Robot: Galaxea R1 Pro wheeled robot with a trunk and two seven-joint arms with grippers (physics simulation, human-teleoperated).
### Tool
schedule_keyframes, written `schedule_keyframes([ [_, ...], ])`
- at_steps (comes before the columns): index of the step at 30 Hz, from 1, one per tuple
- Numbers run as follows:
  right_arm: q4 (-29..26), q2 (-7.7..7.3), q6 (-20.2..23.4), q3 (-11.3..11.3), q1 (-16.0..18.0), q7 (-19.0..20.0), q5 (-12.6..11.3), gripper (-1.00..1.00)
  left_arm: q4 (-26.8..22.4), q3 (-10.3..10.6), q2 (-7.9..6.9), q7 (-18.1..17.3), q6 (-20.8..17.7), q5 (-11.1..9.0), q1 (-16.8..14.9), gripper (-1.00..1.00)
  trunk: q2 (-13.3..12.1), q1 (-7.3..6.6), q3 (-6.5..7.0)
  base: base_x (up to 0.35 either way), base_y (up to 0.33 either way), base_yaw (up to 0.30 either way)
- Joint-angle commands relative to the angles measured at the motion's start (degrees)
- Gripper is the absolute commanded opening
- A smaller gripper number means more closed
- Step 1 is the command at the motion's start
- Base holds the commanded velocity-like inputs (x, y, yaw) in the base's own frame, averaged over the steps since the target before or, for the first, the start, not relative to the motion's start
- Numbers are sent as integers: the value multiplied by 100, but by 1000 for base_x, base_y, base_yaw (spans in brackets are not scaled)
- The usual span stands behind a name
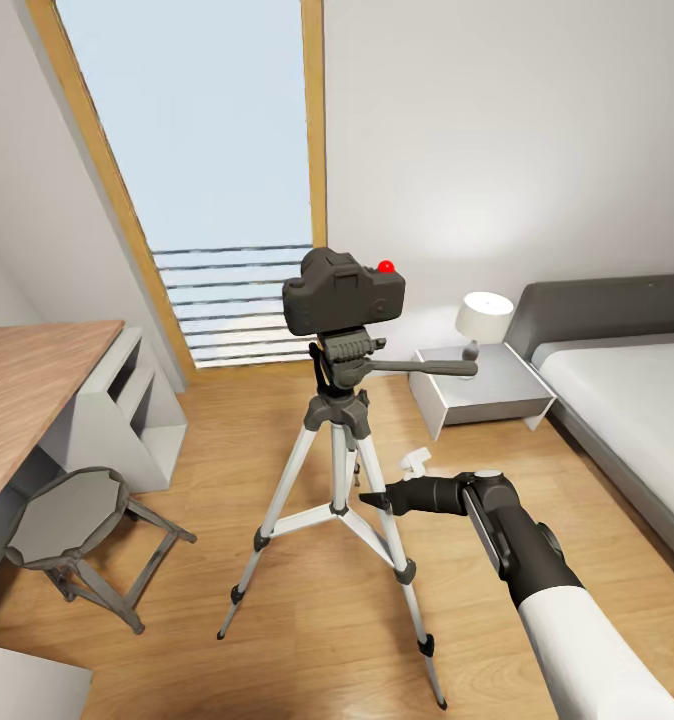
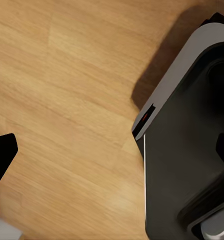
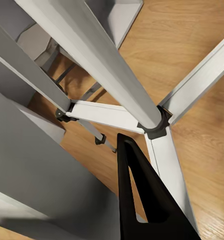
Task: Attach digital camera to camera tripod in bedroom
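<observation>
The digital camera, dark grey with a red dot on top, sits on the pan head of the camera tripod. The tripod stands on the wood floor in front of the window, and its long handle points right. My right gripper is shut and empty. It points left at the tripod's right leg, around brace height. In the right wrist view its black fingers come together just short of the silver legs. My left gripper is open over bare floor, with one fingertip at the frame's edge.
A grey round stool stands to the left, below the wood-topped desk and the white cubby shelf. A nightstand with a lamp and the bed are on the right. The robot's base is beside the left gripper.
</observation>
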State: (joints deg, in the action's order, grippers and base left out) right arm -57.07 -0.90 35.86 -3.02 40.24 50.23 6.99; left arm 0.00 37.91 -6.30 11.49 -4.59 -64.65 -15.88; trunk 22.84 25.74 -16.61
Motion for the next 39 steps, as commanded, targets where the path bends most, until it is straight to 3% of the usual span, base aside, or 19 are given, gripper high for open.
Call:
schedule_keyframes([
  [1, 363, 0, -42, -5, 2, 32, 413, -100, 0, 49, 3, 18, -21, -35, -5, 100, 8, 4, -11, 0, 0, 0],
  [2, 363, 1, -41, -5, 2, 32, 412, -100, 0, 49, 7, 18, -20, -35, -5, 100, 8, 4, -11, 0, 0, 0],
  [3, 363, -1, -40, -5, 2, 32, 411, 100, 0, 49, 10, 19, -19, -36, -4, 100, 8, 4, -11, 0, 0, 0],
  [22, 357, -6, -35, -6, 2, 40, 408, 100, -4, 47, 82, 88, 35, -130, -3, 100, 8, 4, -11, 0, 0, 0],
  [39, 339, -9, -35, 3, 2, 55, 408, 100, -9, 50, 117, 86, 330, -166, -3, 100, 8, 4, -11, -57, 0, 0],
])
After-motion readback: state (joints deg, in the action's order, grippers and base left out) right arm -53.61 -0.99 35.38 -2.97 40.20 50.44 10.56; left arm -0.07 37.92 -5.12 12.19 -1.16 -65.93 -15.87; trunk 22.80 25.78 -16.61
